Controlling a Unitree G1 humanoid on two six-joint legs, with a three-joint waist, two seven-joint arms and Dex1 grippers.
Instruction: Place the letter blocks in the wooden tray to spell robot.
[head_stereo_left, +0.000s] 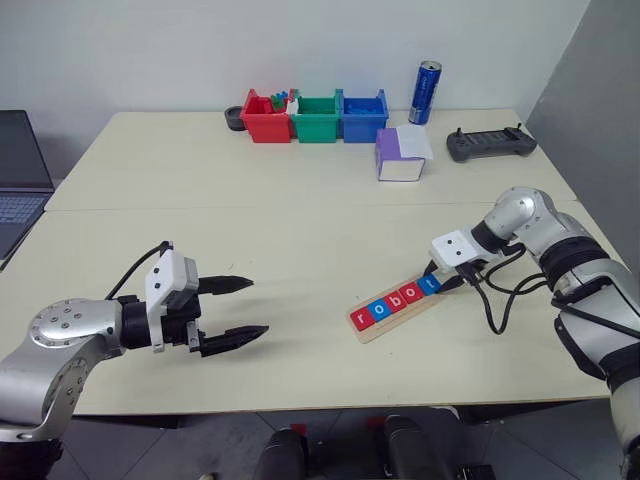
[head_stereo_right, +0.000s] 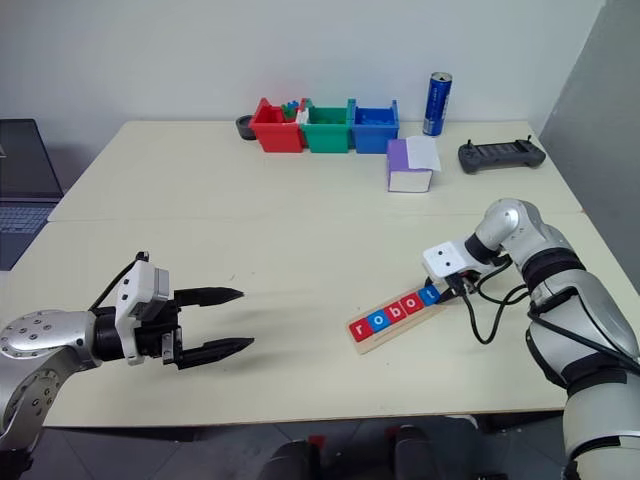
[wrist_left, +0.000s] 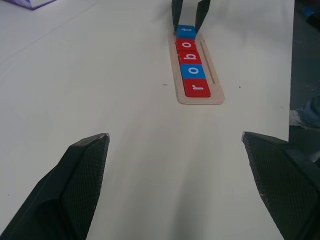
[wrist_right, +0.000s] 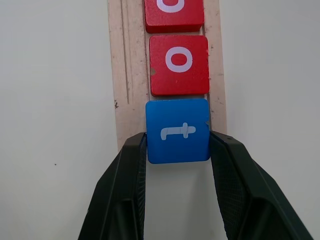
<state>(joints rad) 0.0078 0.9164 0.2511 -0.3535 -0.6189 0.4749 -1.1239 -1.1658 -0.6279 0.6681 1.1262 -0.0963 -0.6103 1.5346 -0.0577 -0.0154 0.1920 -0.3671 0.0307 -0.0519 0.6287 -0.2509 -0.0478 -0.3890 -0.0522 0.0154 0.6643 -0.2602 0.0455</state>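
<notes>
Left eye view: the wooden tray (head_stereo_left: 398, 304) lies slanted on the table (head_stereo_left: 300, 230), its far end under the right gripper (head_stereo_left: 443, 283); the left gripper (head_stereo_left: 238, 310), jaws wide and empty, is well apart from the tray.

Left wrist view: five flat glossy letter blocks (wrist_left: 191, 60) lie in a row along the tray's long axis, reading r-o-b-o-t.

Right wrist view: the right gripper's textured black fingers (wrist_right: 125, 185) clasp the blue t block (wrist_right: 177, 131) by both sides at the tray's end, partly overhanging it, just beside a red o. Letting go seems next.
</notes>
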